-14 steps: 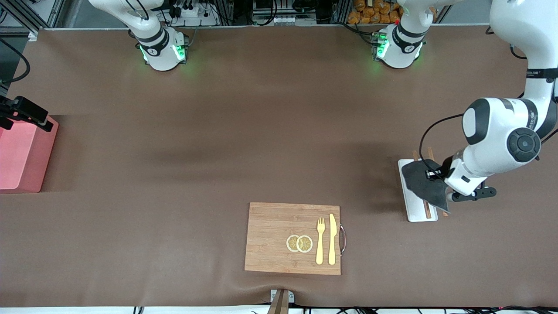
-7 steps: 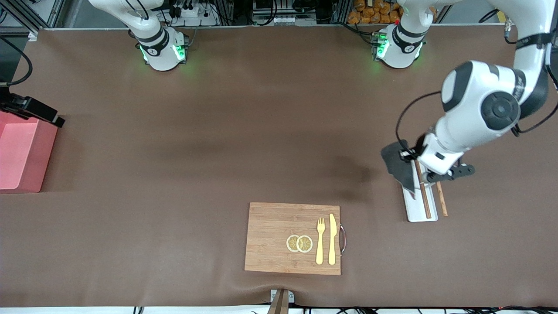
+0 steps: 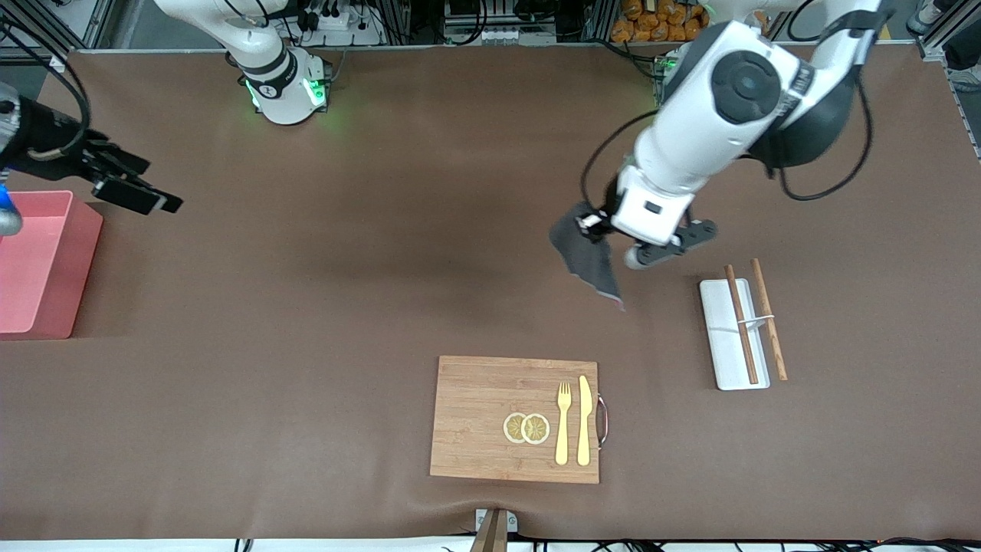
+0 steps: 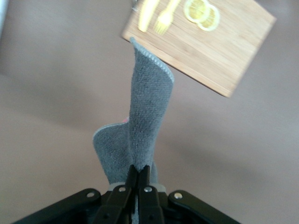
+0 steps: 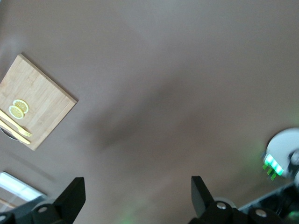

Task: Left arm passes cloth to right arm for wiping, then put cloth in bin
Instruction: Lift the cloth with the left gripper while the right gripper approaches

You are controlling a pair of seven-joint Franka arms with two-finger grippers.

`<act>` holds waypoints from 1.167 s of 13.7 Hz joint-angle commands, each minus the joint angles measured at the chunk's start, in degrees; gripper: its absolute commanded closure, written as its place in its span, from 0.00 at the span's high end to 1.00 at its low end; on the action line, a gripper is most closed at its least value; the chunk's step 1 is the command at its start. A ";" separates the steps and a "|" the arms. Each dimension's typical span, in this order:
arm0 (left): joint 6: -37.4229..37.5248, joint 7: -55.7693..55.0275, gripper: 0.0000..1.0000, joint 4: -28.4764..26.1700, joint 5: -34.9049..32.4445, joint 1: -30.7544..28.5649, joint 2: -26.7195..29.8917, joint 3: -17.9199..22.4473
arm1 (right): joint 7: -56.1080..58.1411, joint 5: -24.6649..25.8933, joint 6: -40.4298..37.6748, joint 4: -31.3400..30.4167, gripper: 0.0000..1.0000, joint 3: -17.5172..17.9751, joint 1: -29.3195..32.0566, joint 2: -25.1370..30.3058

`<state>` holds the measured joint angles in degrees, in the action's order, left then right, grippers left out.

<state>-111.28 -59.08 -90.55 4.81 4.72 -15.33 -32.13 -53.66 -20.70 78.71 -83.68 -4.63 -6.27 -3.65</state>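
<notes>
1. My left claw [image 3: 594, 224] is closed tight on the cloth [image 3: 588, 261], up in the air over the middle of the worktop [image 3: 383, 268], somewhat toward the left arm's end. In the left wrist view the two fingers [image 4: 132, 183] press together on one edge of the cloth [image 4: 142, 126].

2. The cloth hangs down from this pinch in a long fold, and its free corner points down to the worktop. It does not touch anything.

3. I judge the cloth to be very light, soft and limp. It has no stiffness, so it will swing when I move and will sag wherever it is not held. The surface looks like rough terry, so I think it will not slip easily.

4. For the handover, I think the hanging part is the good place to take hold, well below my fingers, with a flat pinch across the fold.

5. My right claw [image 3: 126, 184] is wide open and holds nothing. It is over the worktop's edge at the right arm's end, beside the bin [image 3: 57, 299].
</notes>
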 commanded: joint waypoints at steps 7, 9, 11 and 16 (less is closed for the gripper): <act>-30.69 -26.66 0.00 10.64 1.95 15.56 -13.83 0.49 | -27.28 -16.92 1.60 -1.91 1.00 -0.21 -3.75 -7.43; -35.22 -31.25 0.00 15.64 1.78 19.08 -18.14 0.66 | -27.47 -19.19 5.38 -5.25 1.00 -0.21 -3.66 -7.34; -39.25 -31.97 0.00 16.46 1.78 21.02 -20.08 2.59 | -27.55 -19.99 8.37 -7.54 1.00 -0.21 -3.75 -7.34; -49.45 -33.73 0.00 16.72 1.96 24.10 -24.04 3.48 | -27.82 -23.16 15.48 -11.32 1.00 -0.21 -5.93 -7.52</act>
<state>-158.43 -91.97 -76.34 6.05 26.96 -37.40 -29.33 -80.19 -42.17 90.71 -92.40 -4.54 -9.99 -12.13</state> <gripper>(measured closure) 0.969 0.000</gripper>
